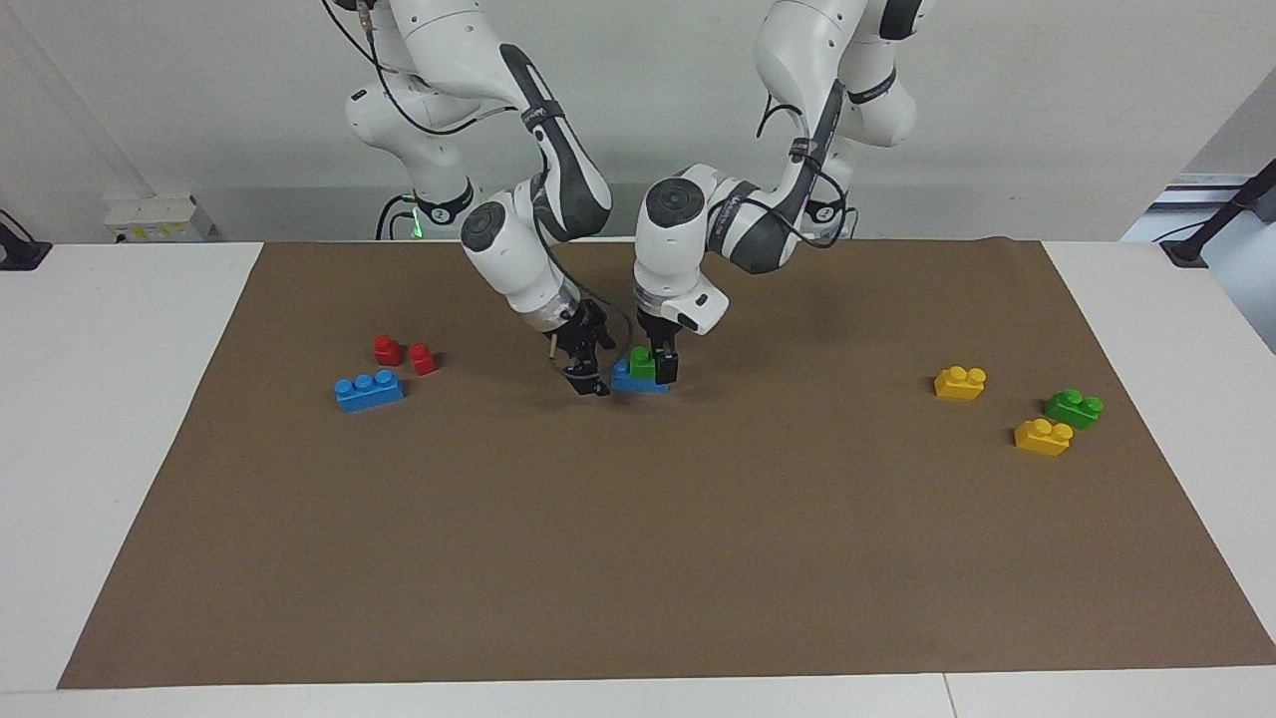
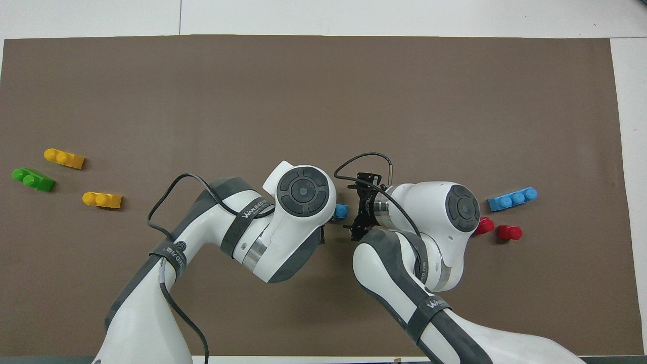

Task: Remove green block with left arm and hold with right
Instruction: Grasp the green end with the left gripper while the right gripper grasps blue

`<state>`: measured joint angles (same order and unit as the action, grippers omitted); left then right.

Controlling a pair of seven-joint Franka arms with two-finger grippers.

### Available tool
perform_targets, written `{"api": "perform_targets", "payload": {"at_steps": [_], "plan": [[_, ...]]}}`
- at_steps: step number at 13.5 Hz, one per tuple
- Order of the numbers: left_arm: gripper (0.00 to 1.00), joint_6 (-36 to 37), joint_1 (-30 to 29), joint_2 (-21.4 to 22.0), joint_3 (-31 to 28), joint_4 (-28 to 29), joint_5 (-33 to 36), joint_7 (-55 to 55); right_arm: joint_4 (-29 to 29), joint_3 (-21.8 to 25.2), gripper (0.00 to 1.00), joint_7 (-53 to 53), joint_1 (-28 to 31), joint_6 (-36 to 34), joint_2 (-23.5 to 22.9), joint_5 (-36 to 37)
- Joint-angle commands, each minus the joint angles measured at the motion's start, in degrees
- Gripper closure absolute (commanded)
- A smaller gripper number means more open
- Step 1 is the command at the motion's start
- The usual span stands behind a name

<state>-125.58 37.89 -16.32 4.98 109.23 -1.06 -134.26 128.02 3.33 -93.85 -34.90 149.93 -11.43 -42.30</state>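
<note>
I see both grippers low at mid-frame in the facing view. The left gripper [image 1: 658,361] stands upright, its fingers spread around the green block [image 1: 643,361], which sits on top of a blue brick [image 1: 634,378] on the brown mat [image 1: 638,558]. The right gripper [image 1: 588,374] is tilted just beside that brick's end, fingers apart, holding nothing. Lower in frame, toward the right edge, lie two yellow bricks [image 1: 1043,437] and a darker green brick [image 1: 1074,408].
</note>
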Motion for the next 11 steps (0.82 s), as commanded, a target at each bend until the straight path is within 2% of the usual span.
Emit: {"api": "perform_targets", "payload": {"at_steps": [1, 5, 6, 7, 9, 11], "plan": [[0.0, -1.3, 1.0, 1.6, -0.7, 2.0, 1.0, -1.4, 0.3, 0.0, 0.0, 2.1, -1.4, 2.9, -1.3, -2.3], [0.0, -1.4, 1.4, 1.6, -0.8, 2.1, 1.0, -1.4, 0.3, 0.0, 0.0, 2.4, -1.5, 3.3, -1.6, -3.1], [0.0, -1.4, 1.4, 1.6, -0.8, 2.1, 1.0, -1.4, 0.3, 0.0, 0.06, 2.4, -1.5, 3.3, -1.7, -3.1], [0.0, -1.5, 1.4, 1.6, -0.8, 2.2, 1.0, -1.4, 0.3, 0.0, 0.19, 2.4, -1.5, 3.3, -1.8, -3.1], [0.0, -2.3, 1.4, 1.6, -0.8, 2.7, 1.0, -1.4, 0.3, 0.0, 0.52, 2.4, -1.5, 3.3, -1.8, -5.5], [0.0, -2.5, 1.4, 1.8, -0.8, 3.1, 1.0, -1.4, 0.3, 0.0, 0.78, 3.6, -1.5, 3.3, -1.8, -6.2]]}}
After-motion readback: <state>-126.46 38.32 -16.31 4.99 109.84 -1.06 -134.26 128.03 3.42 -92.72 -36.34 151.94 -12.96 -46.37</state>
